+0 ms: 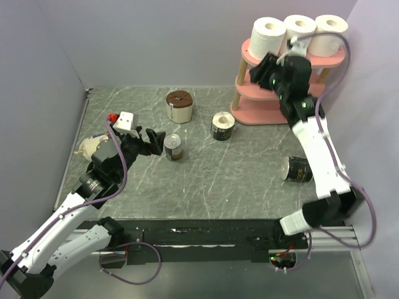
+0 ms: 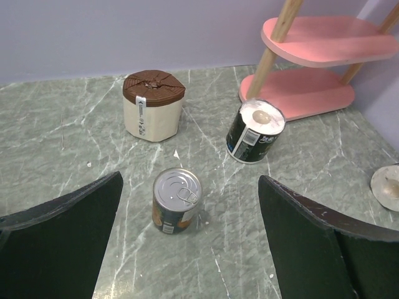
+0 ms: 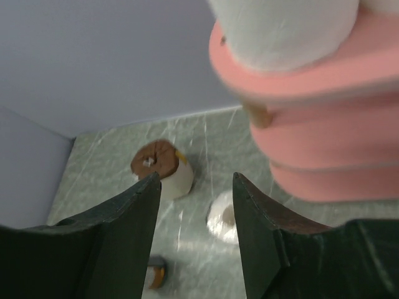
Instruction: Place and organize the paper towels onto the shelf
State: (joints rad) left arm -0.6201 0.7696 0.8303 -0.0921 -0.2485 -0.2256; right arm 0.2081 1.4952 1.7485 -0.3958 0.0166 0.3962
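Both agape, empty: left claw (image 2: pixel 190 180), right claw (image 3: pixel 196 182); grey-veined table (image 1: pixel 206 180); lilac walls (image 1: pixel 156 37); pink shelf (image 1: pixel 255 112) far-right corner.

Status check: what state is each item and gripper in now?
Three white rolls: upright on shelf top tier.
Black-printed roll: upright on table.
Second black-printed roll: on its side.
Brown-topped roll: upright.
Can: upright, sealed.
Left gripper: open, empty.
Right gripper: open, empty.

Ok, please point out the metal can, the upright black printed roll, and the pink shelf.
metal can (image 2: pixel 177 190): left wrist view, on its silver lid.
black printed roll (image 2: pixel 254 140): left wrist view, on its printed side.
pink shelf (image 2: pixel 307 93): left wrist view, on its bottom board.
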